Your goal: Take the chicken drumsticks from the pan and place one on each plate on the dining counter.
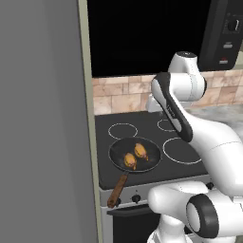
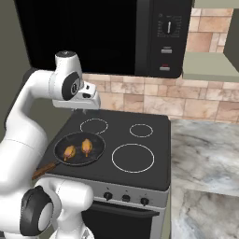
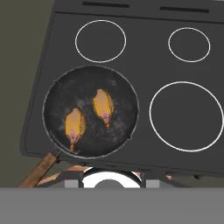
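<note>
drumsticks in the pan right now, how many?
2. Both lie side by side in the pan on the front-left burner of the stove: the drumstick nearer the handle, and the other drumstick nearer the pan's middle. Nothing hides any.

You were looking at a black stove top [image 2: 140,154] with white burner rings [image 2: 133,158], its knobs [image 2: 126,198] along the front edge. Behind it ran a tan stone-tile backsplash [image 2: 154,100] — above that hung a black microwave [image 2: 116,32]. A marble worktop [image 2: 205,158] lay to the right — a tall grey panel [image 1: 42,118] stood at the left.
</note>
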